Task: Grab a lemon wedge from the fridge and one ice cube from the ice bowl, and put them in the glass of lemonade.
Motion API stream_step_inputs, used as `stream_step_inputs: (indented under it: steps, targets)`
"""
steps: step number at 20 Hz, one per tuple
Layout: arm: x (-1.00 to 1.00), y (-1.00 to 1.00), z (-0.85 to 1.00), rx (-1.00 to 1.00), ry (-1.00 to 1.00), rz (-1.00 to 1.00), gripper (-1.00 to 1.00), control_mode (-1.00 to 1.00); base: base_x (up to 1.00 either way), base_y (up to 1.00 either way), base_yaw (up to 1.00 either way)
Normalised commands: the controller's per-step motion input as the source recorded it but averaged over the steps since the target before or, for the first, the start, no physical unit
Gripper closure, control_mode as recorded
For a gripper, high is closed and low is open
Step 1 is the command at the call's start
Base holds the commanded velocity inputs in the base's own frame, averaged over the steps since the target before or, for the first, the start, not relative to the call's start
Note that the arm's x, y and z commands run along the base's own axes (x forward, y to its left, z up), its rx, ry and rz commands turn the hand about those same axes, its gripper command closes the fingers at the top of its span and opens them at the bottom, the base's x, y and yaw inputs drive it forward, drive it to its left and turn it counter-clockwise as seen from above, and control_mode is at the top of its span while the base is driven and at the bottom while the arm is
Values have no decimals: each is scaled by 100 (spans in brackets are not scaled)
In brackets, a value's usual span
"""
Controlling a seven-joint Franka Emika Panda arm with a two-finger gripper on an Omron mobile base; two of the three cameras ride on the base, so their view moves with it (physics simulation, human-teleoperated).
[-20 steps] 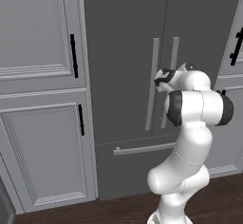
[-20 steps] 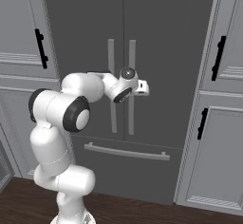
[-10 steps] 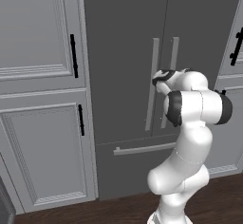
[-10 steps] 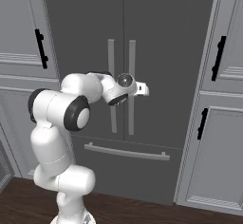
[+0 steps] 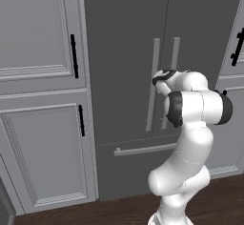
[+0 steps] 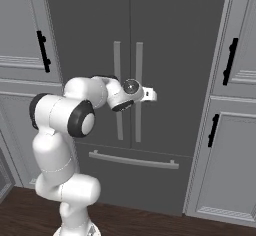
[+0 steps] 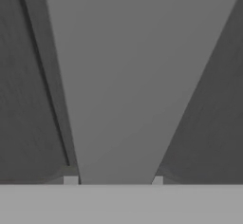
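Fridge point(image 5: 126, 52) fills the middle, both doors shut, so we see nothing of what it holds. Panelled cabinets point(image 5: 40, 100) with black handles flank it, also shut. Arm point(image 6: 65, 125) reaches to the two bar handles; the gripper point(image 6: 150, 95) sits at the right handle point(image 6: 139, 70). In the hand view that handle point(image 7: 123, 76) runs broad between two pale fingertips point(image 7: 70, 180), which appear clamped against its sides. Fingers themselves mostly cut off. Drawer handle point(image 6: 132, 160) lies below.
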Motion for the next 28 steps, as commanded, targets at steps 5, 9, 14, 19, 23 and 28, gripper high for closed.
stream_step_inputs:
  steps: [5, 9, 14, 19, 23, 28]
  targets:
    - [4, -16, 1, 0, 8, -2, 100, -100, 0, 0, 0]
    - [0, -53, 3, 1, 7, -7, 100, -100, 0, 0, 0]
    - [-29, -67, 0, 5, 0, -9, 100, -100, 0, 0, 0]
    - [-76, -67, 0, 8, -3, -3, 100, -100, 0, 0, 0]
    - [-98, -67, 0, 10, -3, -1, 100, -100, 0, 0, 0]
    - [-100, -70, 0, 12, -6, -2, 100, -100, 0, 0, 0]
